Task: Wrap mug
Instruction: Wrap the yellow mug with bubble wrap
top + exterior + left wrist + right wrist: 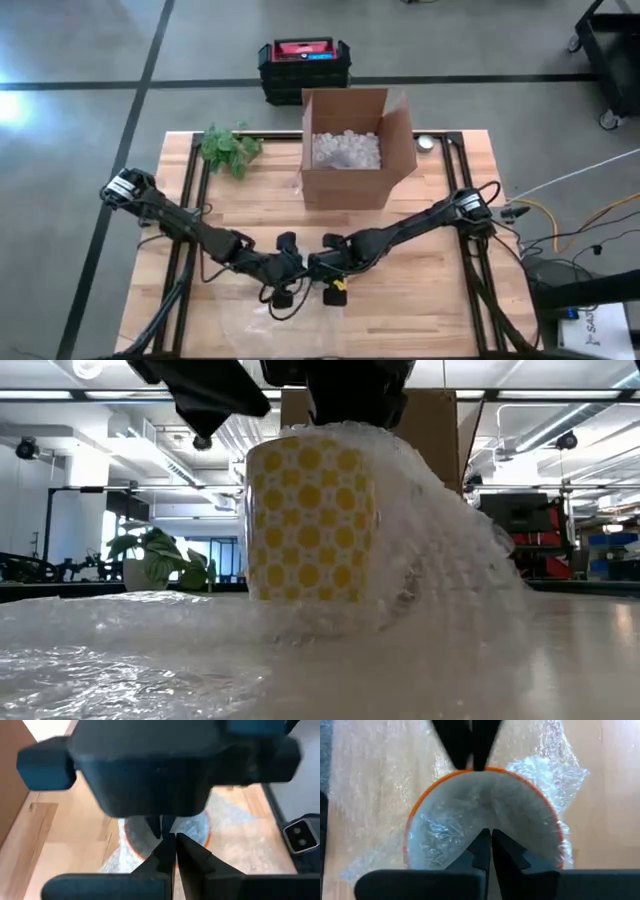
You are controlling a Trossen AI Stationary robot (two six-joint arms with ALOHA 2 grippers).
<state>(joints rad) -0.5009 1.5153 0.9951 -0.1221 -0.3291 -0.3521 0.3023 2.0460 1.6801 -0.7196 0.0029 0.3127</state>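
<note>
One wooden table (440, 290) carries everything. Toward its far edge stands a single cardboard box (345, 150), flaps up, with a layer of clear bubble wrap or similar padding (345, 148) on its floor. A sheet of bubble wrap (120, 650) lies spread over the table's near part, and on it stands one mug (310, 525), upright, white with yellow dots outside and an orange rim (seen from the right wrist). The sheet rises over one side of the mug and drapes across its mouth, so film covers the opening; the dotted side facing the low camera is bare. One green plant (228, 148) lies at the far left corner of the table, and one black and red case (303, 68) sits on the floor beyond it.

Two grippers meet over the mug. The left gripper (167, 837) has its fingers pressed together at the rim. The right gripper (487, 840) is likewise closed, its tips over the film in the mug's mouth.
</note>
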